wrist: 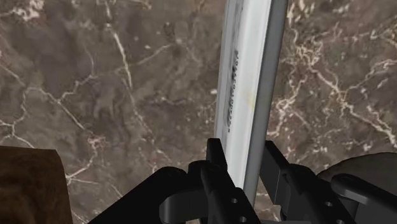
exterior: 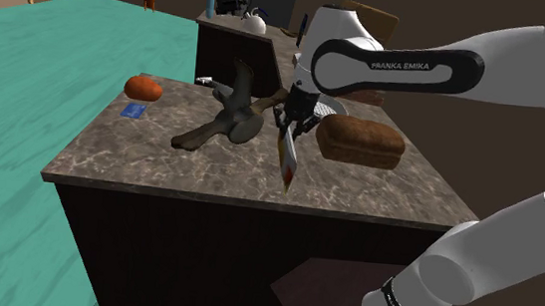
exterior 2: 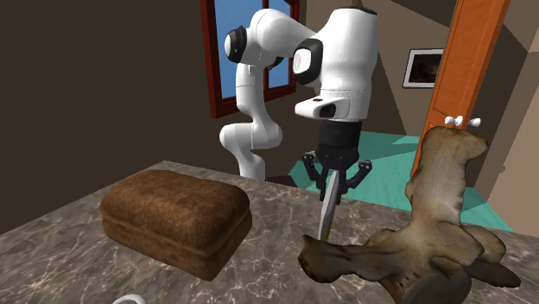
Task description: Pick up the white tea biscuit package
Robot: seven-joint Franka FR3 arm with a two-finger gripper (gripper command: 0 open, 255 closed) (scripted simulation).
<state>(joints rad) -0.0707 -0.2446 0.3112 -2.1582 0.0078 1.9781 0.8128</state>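
Brown marbled tabletop (wrist: pixel 95 83) below, teal floor (exterior: pixel 24 107) beyond. "FRANKA EMIKA" printed on the arm (exterior: pixel 407 66). Fingers (wrist: pixel 215 154) pinching the white biscuit package (wrist: pixel 245 83) by its upper end, hanging nearly upright, seemingly clear of the tabletop, near a brown loaf (exterior: pixel 359 141). Small dark print along its edge, unreadable.

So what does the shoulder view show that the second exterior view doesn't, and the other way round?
Shoulder view: an orange-red round thing and a small blue item on the counter. Second exterior view: a red-framed window, an orange door and a wall picture. Both: the gripper shut on the slim package, the brown loaf and the twisted brown figure on the marble counter.
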